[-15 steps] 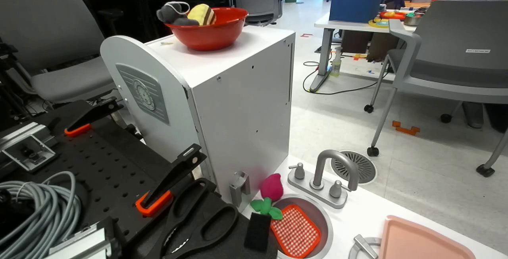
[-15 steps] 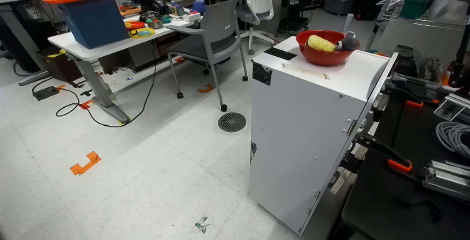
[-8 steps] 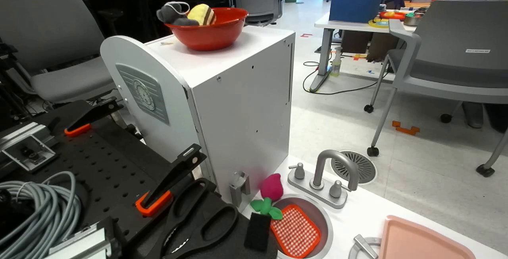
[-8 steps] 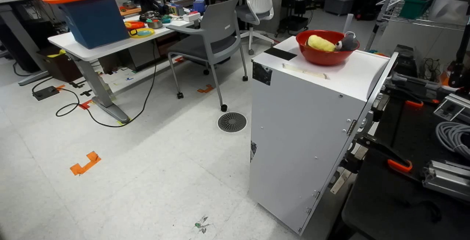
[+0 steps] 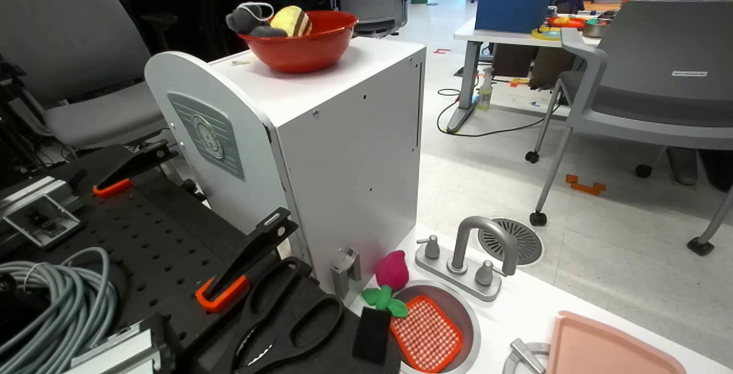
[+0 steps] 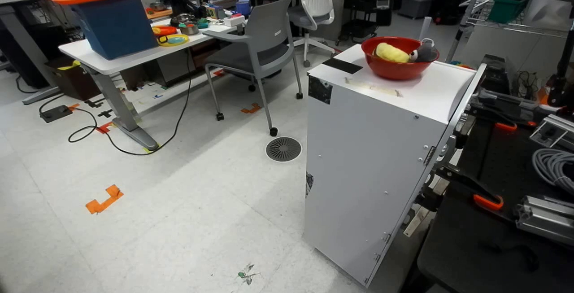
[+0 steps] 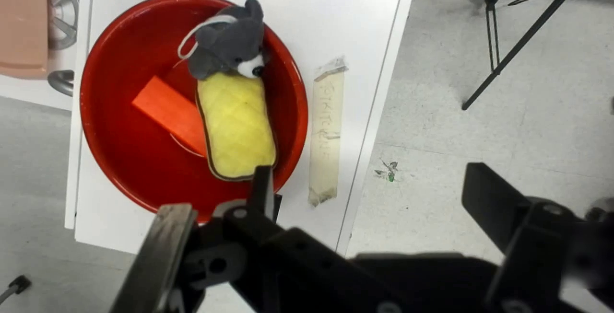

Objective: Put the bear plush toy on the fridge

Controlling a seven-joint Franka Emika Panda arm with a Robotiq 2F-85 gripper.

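My wrist view shows faint "KIT" on tape (image 7: 327,135) mid-frame. Upper left, a bowl (image 7: 120,54) holds the bear plush toy (image 7: 228,42); my end effector's (image 7: 367,181) jaws stand apart.

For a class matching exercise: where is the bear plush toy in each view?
In an exterior view: bear plush toy, top, left of centre.
In an exterior view: bear plush toy, upper right.
Wrist view: bear plush toy, top, left of centre.
Shared landmark, all three: the red bowl.
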